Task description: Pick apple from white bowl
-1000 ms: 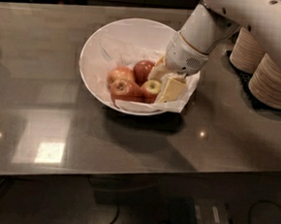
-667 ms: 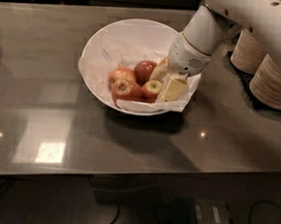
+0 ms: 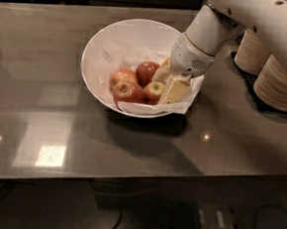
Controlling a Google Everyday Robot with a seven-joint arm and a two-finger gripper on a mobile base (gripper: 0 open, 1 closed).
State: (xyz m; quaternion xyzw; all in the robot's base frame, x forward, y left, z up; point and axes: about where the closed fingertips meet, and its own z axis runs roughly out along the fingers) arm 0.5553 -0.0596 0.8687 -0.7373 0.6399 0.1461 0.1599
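The white bowl (image 3: 96,48) stands on the table left of centre, lined with crinkled white paper. Several apples lie in it. The apple (image 3: 154,89) with the pale yellow-green patch is at the right of the group. A darker red apple (image 3: 147,71) lies behind it and two red-orange apples (image 3: 125,88) lie to its left. My gripper (image 3: 165,86) reaches down into the bowl's right side from the white arm (image 3: 210,27) and sits right against the cheese wedges to the right of the yellow-green apple.
Stacks of beige paper bowls (image 3: 280,82) stand at the right edge of the table, under the arm. The grey tabletop (image 3: 48,129) has a front edge low in the view, with cables and a box on the floor below.
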